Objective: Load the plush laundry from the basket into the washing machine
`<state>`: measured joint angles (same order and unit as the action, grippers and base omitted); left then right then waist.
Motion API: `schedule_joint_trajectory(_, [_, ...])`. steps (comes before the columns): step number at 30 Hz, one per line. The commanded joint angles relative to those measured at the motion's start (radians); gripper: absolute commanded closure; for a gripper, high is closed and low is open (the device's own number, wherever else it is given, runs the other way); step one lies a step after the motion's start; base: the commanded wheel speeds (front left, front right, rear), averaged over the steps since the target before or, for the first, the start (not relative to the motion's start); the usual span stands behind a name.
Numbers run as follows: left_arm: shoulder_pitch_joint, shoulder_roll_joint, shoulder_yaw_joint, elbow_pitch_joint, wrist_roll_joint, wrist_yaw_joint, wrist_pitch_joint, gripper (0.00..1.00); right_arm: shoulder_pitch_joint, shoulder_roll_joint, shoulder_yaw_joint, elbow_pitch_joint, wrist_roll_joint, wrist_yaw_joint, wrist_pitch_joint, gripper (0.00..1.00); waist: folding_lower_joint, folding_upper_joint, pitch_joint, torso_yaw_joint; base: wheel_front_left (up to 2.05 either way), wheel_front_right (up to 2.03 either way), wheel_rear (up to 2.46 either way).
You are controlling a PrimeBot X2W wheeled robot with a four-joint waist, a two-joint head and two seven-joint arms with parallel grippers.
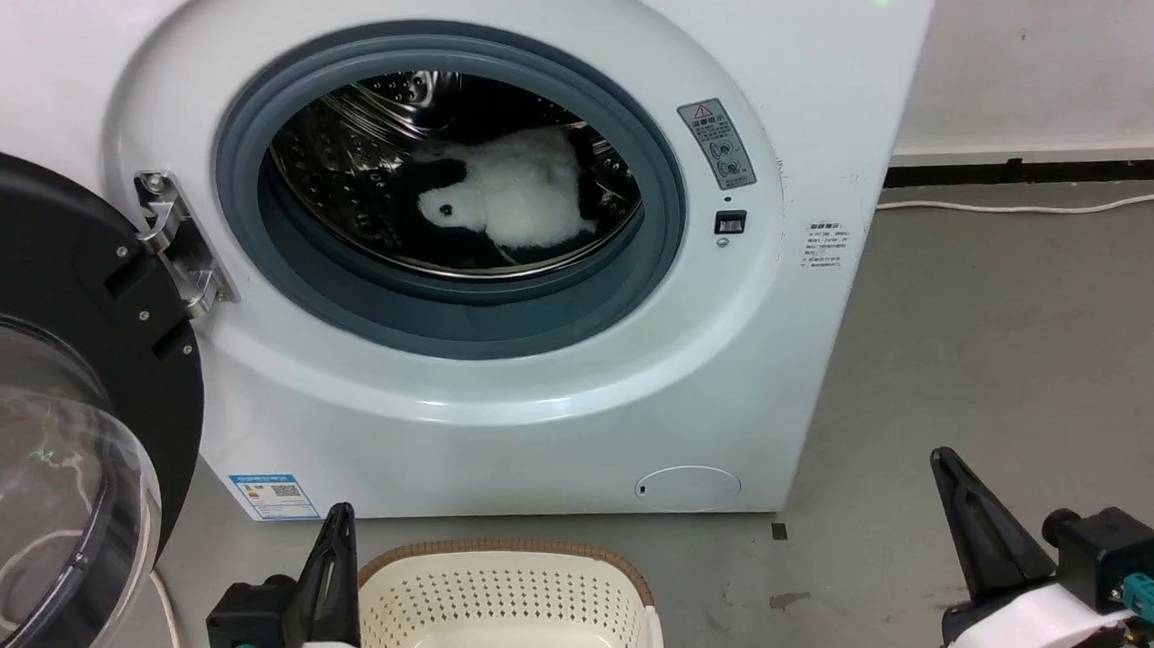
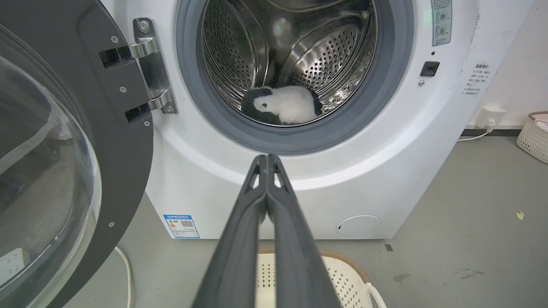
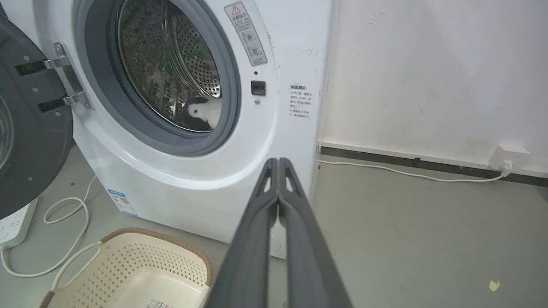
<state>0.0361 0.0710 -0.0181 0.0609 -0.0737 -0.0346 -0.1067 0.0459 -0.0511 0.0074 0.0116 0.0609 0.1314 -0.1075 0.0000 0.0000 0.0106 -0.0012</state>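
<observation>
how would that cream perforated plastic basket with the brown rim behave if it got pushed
Probably light: the cream perforated plastic basket is full of holes, with nothing showing inside. Likely to slide rather than tip, sitting low and wide on the smooth grey floor. Probably stiff, being moulded plastic.

Counted: one white front-loading washing machine [image 1: 562, 405], one fluffy black-and-white plush toy [image 1: 519, 202], two pale perforated plastic baskets (near basket [image 1: 504, 599], far basket [image 2: 532, 137]), and my two dark-fingered grippers (left gripper [image 1: 340, 514], right gripper [image 1: 942, 460]).

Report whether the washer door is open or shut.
Open: the door stands swung left, leaving the plush laundry visible in the drum.
</observation>
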Motion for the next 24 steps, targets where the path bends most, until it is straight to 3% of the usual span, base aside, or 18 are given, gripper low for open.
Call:
schedule_joint_trajectory(1, [-0.017, -0.006, 0.002, -0.008, 0.008, 0.006, 0.004, 1.00, -0.021, 0.001, -0.002, -0.005, -0.008, 0.000, 0.005, 1.00, 0.0000, 0.0000, 0.000, 0.000, 0.00, 0.00, 0.00])
schedule_joint_trajectory(24, [-0.026, -0.013, 0.009, -0.032, 0.038, 0.019, 0.051, 1.00, -0.032, 0.001, -0.004, -0.008, -0.032, -0.001, 0.052, 1.00, 0.0000, 0.0000, -0.005, 0.001, 0.00, 0.00, 0.00])
